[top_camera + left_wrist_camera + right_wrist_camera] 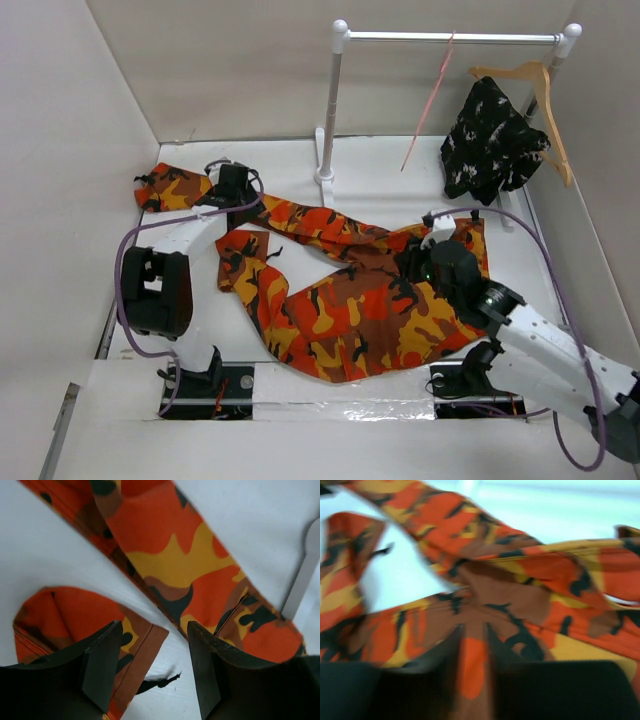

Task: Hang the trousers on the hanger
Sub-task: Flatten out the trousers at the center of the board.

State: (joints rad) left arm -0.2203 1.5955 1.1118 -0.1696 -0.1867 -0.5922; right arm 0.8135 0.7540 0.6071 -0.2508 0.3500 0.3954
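- Trousers [350, 300]: not hung. They lie rumpled across the table [250, 150], one leg running to the far left corner and the wide end toward the right.
- Hanger [430, 100]: thin pink wire, hanging bare from the rail [450, 37] at the back, well apart from the trousers. Nothing is draped over it.
- Progress: you are at the start, by my judgement. Gathering the cloth, lifting it and laying it over the hanger all remain.
- Left jaws: roughly half open above a leg cuff and bare table. One finger overlaps the cuff in the wrist view, the gap between them shows table, the cuff's edge and a dark drawstring, and they hold nothing.
- Right jaws: set at a narrow gap, over the trousers near the middle seams, with orange cloth showing in the gap. The wrist view is blurred, so you cannot tell whether the cloth is actually pinched.
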